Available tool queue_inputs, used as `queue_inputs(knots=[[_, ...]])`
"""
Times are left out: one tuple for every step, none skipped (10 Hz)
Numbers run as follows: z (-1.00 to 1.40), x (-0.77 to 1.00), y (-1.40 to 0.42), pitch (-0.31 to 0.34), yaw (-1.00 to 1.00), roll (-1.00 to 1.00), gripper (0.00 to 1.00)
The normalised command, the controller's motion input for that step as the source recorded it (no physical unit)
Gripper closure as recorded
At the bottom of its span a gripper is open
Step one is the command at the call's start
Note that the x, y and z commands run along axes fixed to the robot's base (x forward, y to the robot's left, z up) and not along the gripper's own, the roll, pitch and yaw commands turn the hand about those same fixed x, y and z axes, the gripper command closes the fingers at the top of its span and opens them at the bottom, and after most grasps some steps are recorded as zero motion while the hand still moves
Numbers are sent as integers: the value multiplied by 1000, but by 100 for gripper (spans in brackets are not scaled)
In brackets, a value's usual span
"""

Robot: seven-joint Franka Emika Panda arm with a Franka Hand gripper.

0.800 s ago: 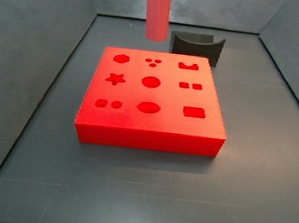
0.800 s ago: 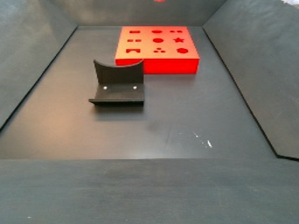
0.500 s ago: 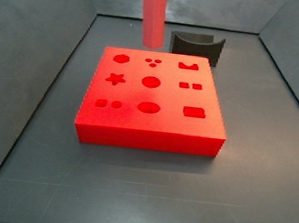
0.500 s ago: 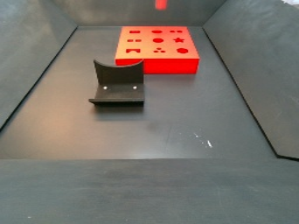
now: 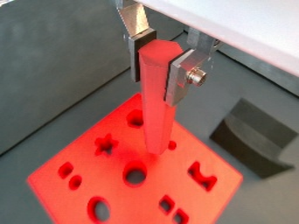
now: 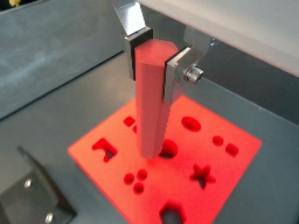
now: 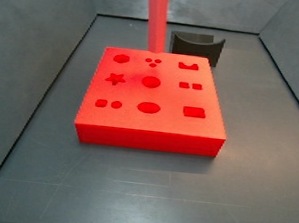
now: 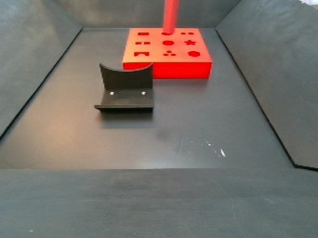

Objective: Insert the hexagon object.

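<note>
My gripper (image 5: 158,66) is shut on the hexagon object (image 5: 156,105), a long bright-red bar held upright by its top end, as both wrist views show (image 6: 152,96). The silver fingers (image 6: 177,74) press its flat sides. The bar hangs over the big flat red block (image 5: 170,175) with shaped holes, its lower end near the block's top face. In both side views only the bar shows (image 7: 156,19) (image 8: 170,14), coming down from above over the block (image 7: 164,125) (image 8: 168,63). The gripper itself is out of view there.
The dark fixture (image 7: 200,46) stands just behind the block, and shows as an L-shaped bracket on the floor in a side view (image 8: 125,88). It also shows in both wrist views (image 5: 251,136) (image 6: 35,192). Grey walls enclose the dark floor (image 8: 187,130).
The red bar has come lower toward the block's top face; more of it shows in both side views. The block and fixture have not moved.
</note>
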Motion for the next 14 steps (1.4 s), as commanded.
queue_inputs(knots=[[-206,-649,597,0,-123,-120,100],[-169,-423,380,0,-57,-139,100],[-226,-326,189,-19,-20,-56,100],[-314,-346,54,-96,0,-9,100],[-303,-457,0,-140,0,-3,100],[-254,-471,0,-160,0,-7,100],[-74,-314,0,-107,0,-31,100],[-17,-237,-49,-124,0,-33,100],[-100,-46,-103,-86,43,0,100],[-200,0,-131,-69,80,0,100],[-277,11,-137,-50,77,0,100],[-320,0,-69,-47,43,21,100],[-271,-26,0,-31,43,33,100],[-220,-11,0,-11,29,30,100]])
